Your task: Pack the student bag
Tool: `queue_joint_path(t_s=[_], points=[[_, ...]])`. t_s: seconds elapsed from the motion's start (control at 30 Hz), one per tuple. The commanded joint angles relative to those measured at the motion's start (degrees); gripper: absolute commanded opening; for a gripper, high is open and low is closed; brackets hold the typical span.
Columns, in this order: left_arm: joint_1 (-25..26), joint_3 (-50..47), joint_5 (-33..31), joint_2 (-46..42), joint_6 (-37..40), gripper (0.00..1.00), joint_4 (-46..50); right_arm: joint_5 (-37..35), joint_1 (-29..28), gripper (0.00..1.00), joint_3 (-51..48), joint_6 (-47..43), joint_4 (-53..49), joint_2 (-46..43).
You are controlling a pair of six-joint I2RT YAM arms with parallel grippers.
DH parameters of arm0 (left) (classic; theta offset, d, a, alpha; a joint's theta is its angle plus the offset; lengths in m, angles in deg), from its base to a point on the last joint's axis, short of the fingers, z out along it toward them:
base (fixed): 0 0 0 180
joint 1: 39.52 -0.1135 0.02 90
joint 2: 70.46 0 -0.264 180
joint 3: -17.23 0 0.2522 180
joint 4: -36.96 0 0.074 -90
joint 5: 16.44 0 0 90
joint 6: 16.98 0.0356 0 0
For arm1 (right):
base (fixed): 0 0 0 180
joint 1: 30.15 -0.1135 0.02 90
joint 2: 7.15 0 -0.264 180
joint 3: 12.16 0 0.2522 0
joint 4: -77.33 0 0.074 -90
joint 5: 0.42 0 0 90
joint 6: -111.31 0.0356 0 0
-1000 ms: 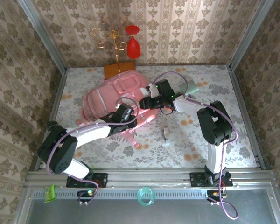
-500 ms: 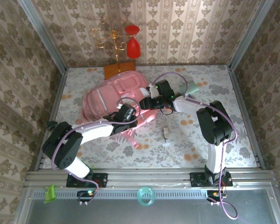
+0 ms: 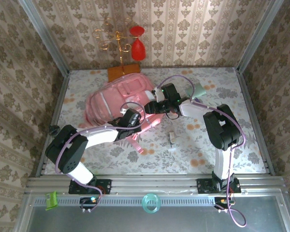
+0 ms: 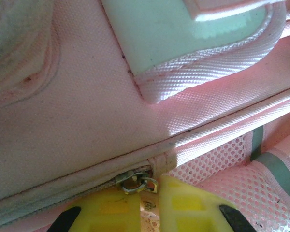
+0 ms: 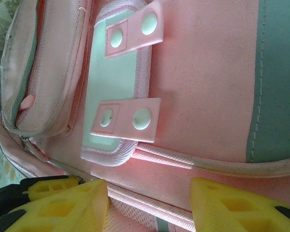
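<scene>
The student bag [image 3: 117, 96], a big pink backpack, lies in the middle of the table toward the back left. My left gripper [image 3: 133, 118] is at its near edge. In the left wrist view its yellow fingers [image 4: 111, 210] stand almost together at the end of a zipper, and the metal zipper pull [image 4: 135, 182] sits at their tips, its tab hanging in the narrow gap. My right gripper [image 3: 152, 107] is at the bag's right side. Its yellow fingers [image 5: 63, 203] stand wide apart over a white-trimmed seam [image 5: 164, 162], and the pink fabric between them lies flat.
A gold wire stand with red ornaments [image 3: 137, 46] rises from a wooden base [image 3: 122, 72] behind the bag. A pink strap [image 3: 135, 143] trails toward the near edge. A small white object [image 3: 172, 138] lies on the table to the right. Metal posts and patterned walls enclose the table.
The left arm has slid a little to the right along the bag's near edge, and its fingers have come together round the zipper pull. The right arm has stayed put.
</scene>
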Motion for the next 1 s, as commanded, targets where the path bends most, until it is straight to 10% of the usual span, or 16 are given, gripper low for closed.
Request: queue_joint_path(t_s=[0.0, 0.63, 0.97], points=[[-0.34, -1.48, -1.34, -2.31, -0.40, 0.00, -1.67, -0.42, -0.20, 0.49, -1.14, -0.60, -0.76, -0.48], [-3.53, -4.60, 6.22, -8.96, 6.10, 0.00, 1.56, -11.82, -5.61, 0.59, -7.21, 0.65, -3.78, -10.42], [-2.53, -4.26, 8.04, -7.73, 8.62, 0.00, -0.47, -16.31, -6.18, 0.60, -9.54, 28.83, 1.83, -8.51]])
